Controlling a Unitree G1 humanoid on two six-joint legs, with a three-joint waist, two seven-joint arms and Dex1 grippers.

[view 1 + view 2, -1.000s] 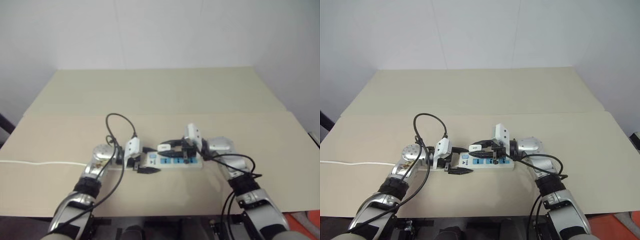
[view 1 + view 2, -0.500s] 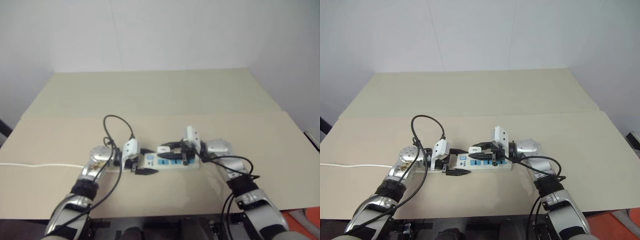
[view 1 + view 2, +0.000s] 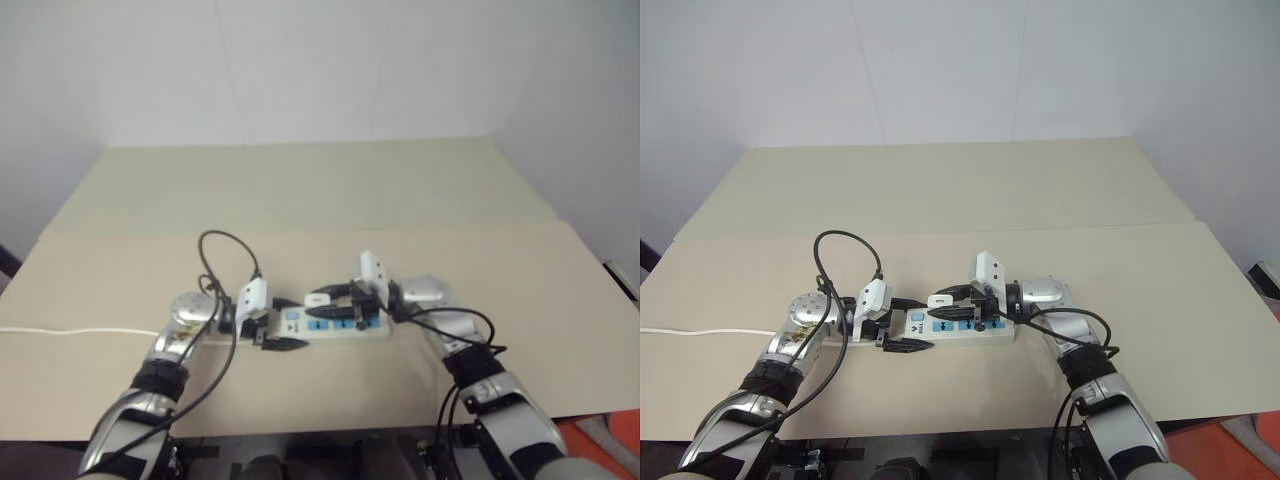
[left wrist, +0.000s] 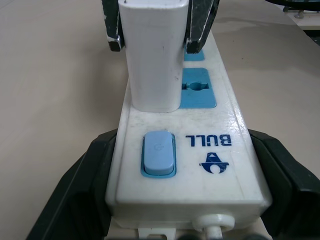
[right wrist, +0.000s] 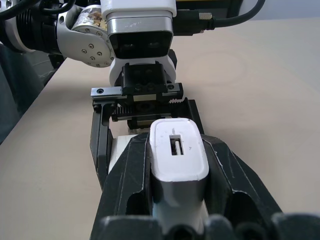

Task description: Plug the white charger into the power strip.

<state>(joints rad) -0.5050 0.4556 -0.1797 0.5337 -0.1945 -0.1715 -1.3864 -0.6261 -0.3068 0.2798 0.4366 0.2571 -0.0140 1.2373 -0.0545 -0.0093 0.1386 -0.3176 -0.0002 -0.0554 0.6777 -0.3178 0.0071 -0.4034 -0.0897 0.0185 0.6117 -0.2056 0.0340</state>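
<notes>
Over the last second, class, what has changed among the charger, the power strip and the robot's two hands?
Nothing has visibly changed; only the camera's view has shifted. The left hand stays clamped on the switch end of the power strip, and the right hand stays shut on the white charger, which stands upright on the socket nearest the switch.

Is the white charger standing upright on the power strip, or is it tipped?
Upright: the white charger stands straight on the power strip, beside its blue switch.
</notes>
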